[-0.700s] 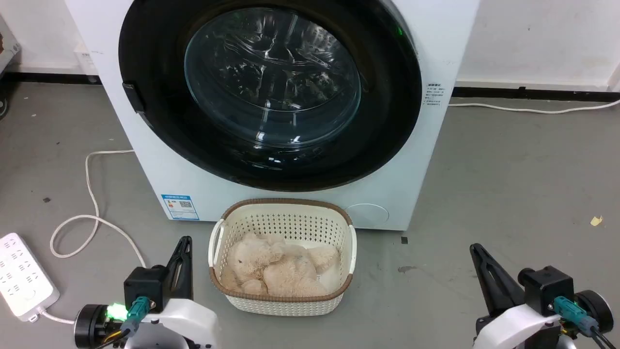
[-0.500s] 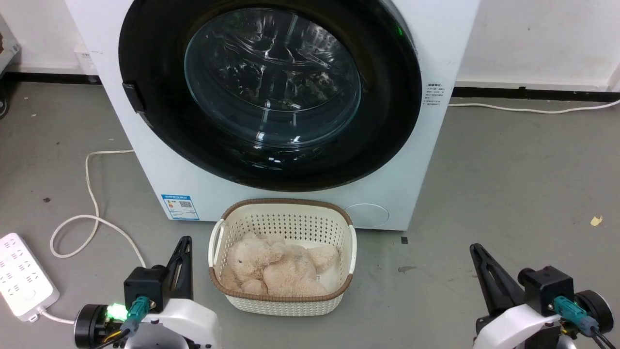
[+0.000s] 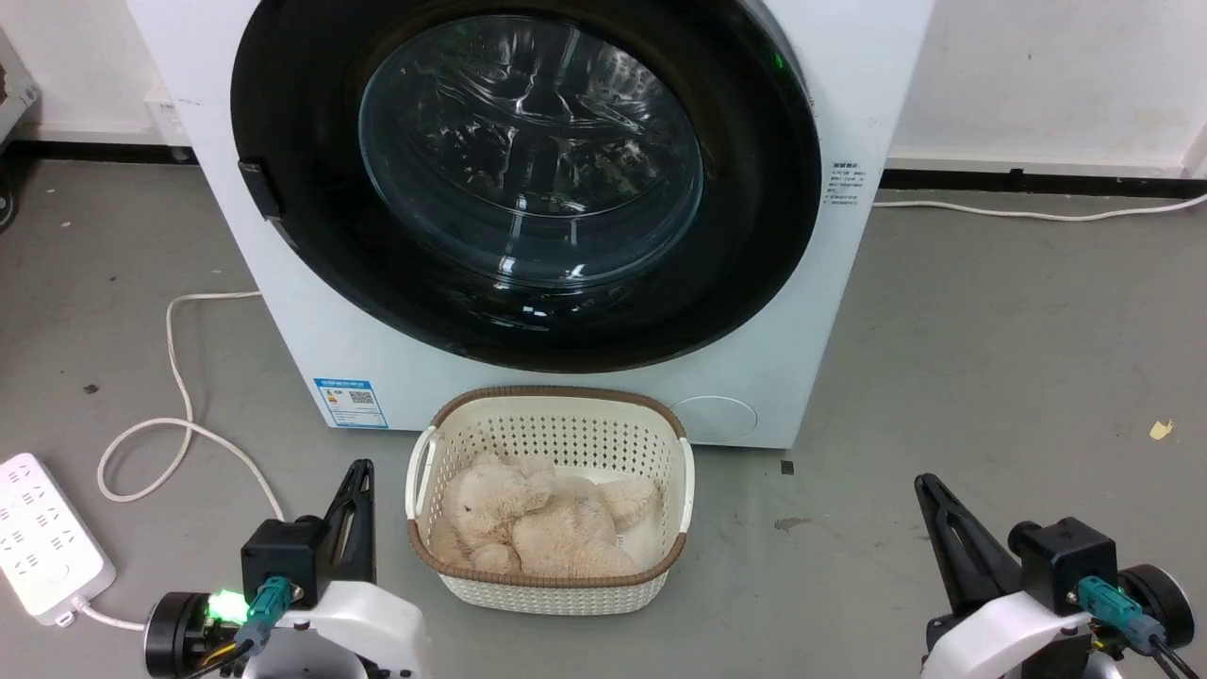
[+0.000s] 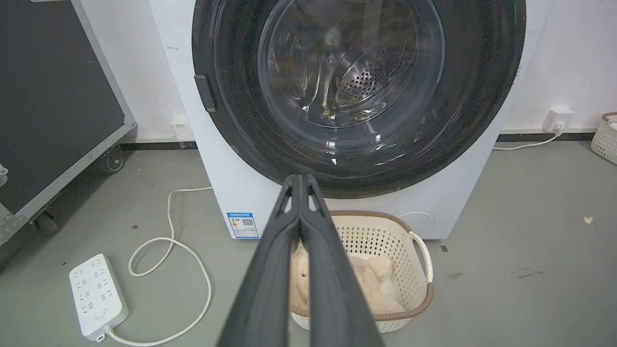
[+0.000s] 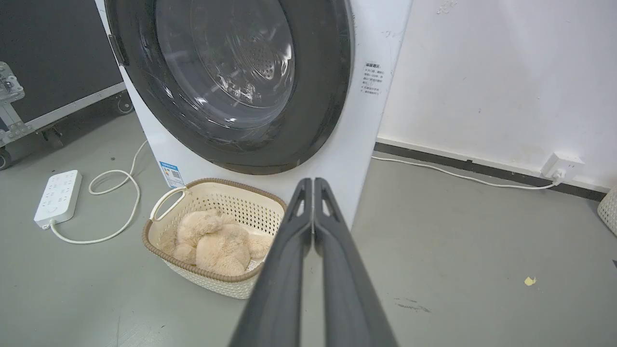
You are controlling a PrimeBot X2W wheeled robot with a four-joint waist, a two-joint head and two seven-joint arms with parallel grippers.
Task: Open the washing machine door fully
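Left gripper [image 4: 300, 179] is hanging well short of the washing machine [image 3: 302, 330], jaws pinched tight together and gripping nothing. Right gripper [image 5: 313, 181] is doing the same, fingertips pressed together, empty. The washing machine door [image 3: 754, 189] is sitting flush in the machine's front, facing the robot, handle tab [image 3: 256, 189] on the machine's left side.

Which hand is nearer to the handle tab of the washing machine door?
Left. The left hand is below the handle tab; the right hand is far across.
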